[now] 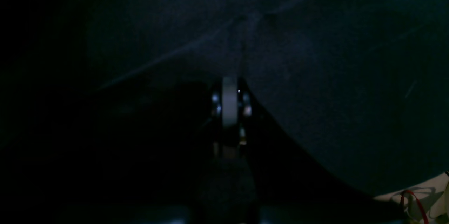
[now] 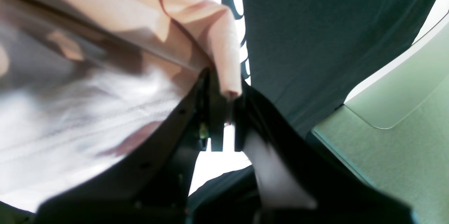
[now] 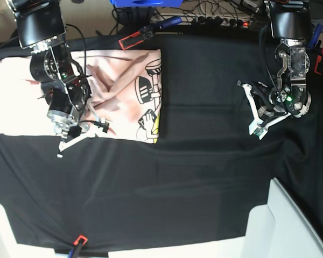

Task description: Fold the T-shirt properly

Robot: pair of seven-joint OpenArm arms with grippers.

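Note:
The pale pink T-shirt lies on the black table cloth at the left of the base view, bunched in the middle, with black-and-yellow cartoon graphics showing along its right edge. My right gripper sits at the shirt's near edge. In the right wrist view, the right gripper is shut on a raised fold of the T-shirt. My left gripper rests on bare black cloth at the right, well apart from the shirt. In the dim left wrist view, the left gripper is shut with nothing in it.
The black table cloth covers the table. A white box stands at the near right corner. Red-and-black clamps grip the cloth at the far edge and near edge. Cables and a blue object lie behind the table.

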